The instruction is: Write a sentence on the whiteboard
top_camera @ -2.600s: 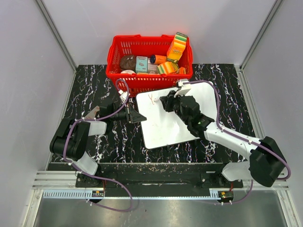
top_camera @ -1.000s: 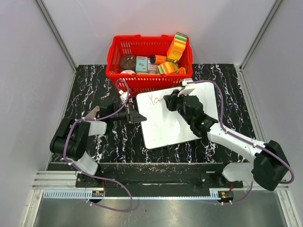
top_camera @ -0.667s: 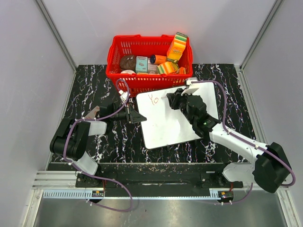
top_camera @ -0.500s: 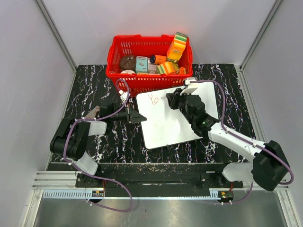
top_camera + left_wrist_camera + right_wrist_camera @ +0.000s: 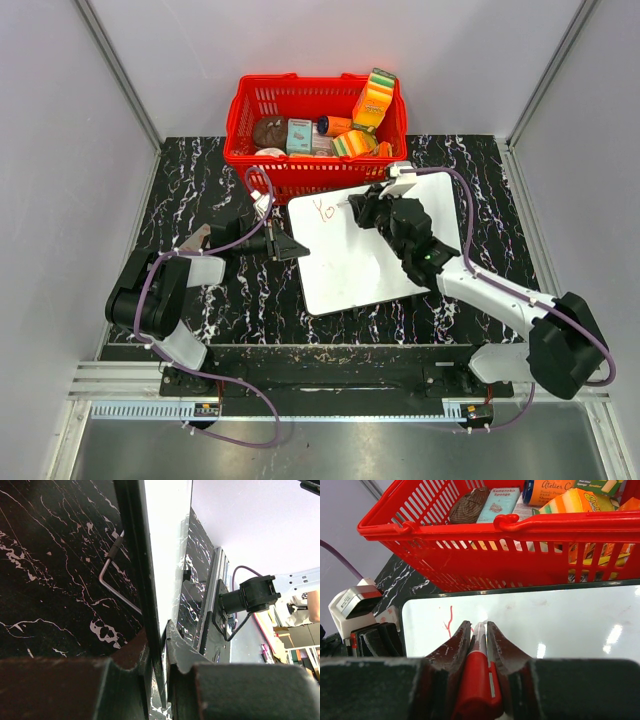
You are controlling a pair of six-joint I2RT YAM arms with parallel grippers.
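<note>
The whiteboard (image 5: 350, 275) lies tilted on the black marble table in front of the red basket. Red lettering (image 5: 322, 209) reading "Yo" sits at its top left corner. My right gripper (image 5: 353, 207) is shut on a red marker (image 5: 479, 680), with the tip on the board just right of the letters. In the right wrist view the gripper (image 5: 479, 627) hides most of the writing; one red stroke (image 5: 449, 619) shows on the whiteboard (image 5: 555, 625). My left gripper (image 5: 297, 247) is shut on the board's left edge, and the left wrist view (image 5: 160, 642) shows the whiteboard (image 5: 167, 540) edge-on between the jaws.
The red basket (image 5: 310, 172) with packets, a sponge and a can stands right behind the board, close to the marker hand (image 5: 520, 530). A bent metal wire (image 5: 112, 575) lies under the board. Grey walls close in the table.
The lettering has grown from "Y" to "Yo". My right gripper has moved right along the board's top with the marker. The left arm has not moved.
</note>
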